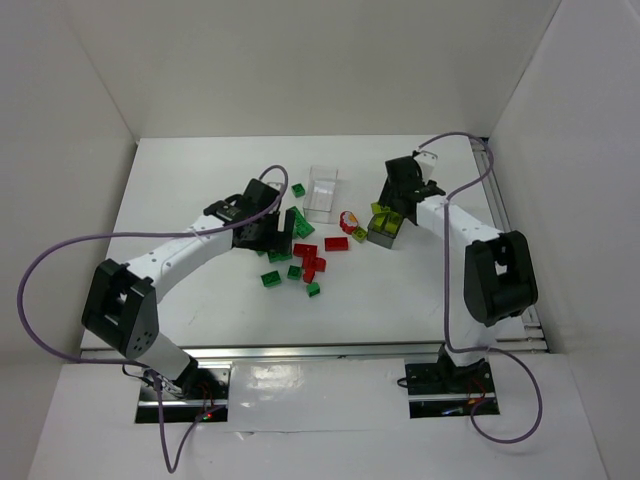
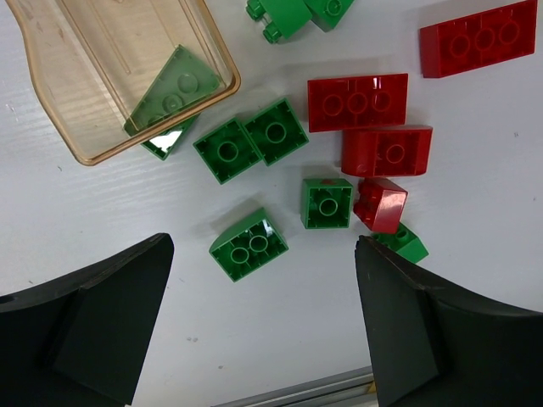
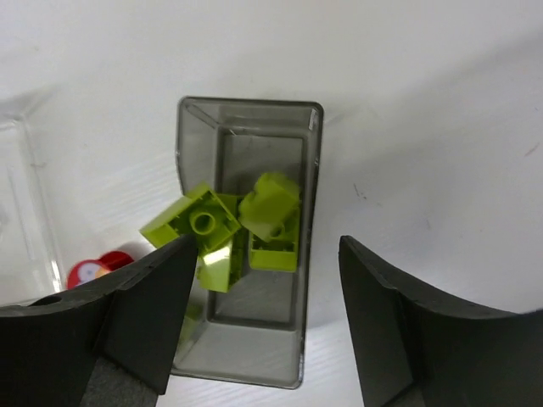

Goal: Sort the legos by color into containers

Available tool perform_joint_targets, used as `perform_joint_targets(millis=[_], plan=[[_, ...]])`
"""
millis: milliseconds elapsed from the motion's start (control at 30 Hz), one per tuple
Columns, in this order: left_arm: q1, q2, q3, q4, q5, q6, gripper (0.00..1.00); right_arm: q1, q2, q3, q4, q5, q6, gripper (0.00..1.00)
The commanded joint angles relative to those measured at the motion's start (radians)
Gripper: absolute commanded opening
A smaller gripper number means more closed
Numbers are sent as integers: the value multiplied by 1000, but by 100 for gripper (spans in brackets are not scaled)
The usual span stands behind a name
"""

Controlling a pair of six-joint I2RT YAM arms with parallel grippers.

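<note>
My left gripper (image 1: 262,226) is open and empty, just above loose legos on the table. In the left wrist view, green bricks (image 2: 249,244) and red bricks (image 2: 357,102) lie ahead of its open jaws (image 2: 265,284). An amber-tinted clear container (image 2: 51,110) at the upper left overhangs one green brick (image 2: 174,93). My right gripper (image 1: 396,200) is open and empty over a grey-tinted container (image 3: 254,339). That container holds yellow-green bricks (image 3: 273,203). One yellow-green brick (image 3: 193,222) tilts over its left wall. The right jaws (image 3: 267,292) straddle the container.
An empty clear container (image 1: 322,192) stands between the arms, and its edge shows in the right wrist view (image 3: 25,212). A round red piece (image 1: 349,222) lies beside the grey container (image 1: 386,230). Red bricks (image 1: 335,243) and green bricks (image 1: 270,279) are scattered mid-table. White walls enclose the table.
</note>
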Motion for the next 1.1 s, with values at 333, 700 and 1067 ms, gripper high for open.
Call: perform_joint_targets(millis=[333,700,1067], plan=[[-8,14,24,-1,-2,-12,98,93,258,322,-75,59,-107,91],[-8,32,34,-1,-2,-12,98,93,258,305,-172,135,-87,79],[-8,41,43,-1,-2,-3,98,71,123,227,-221,199,-78,61]])
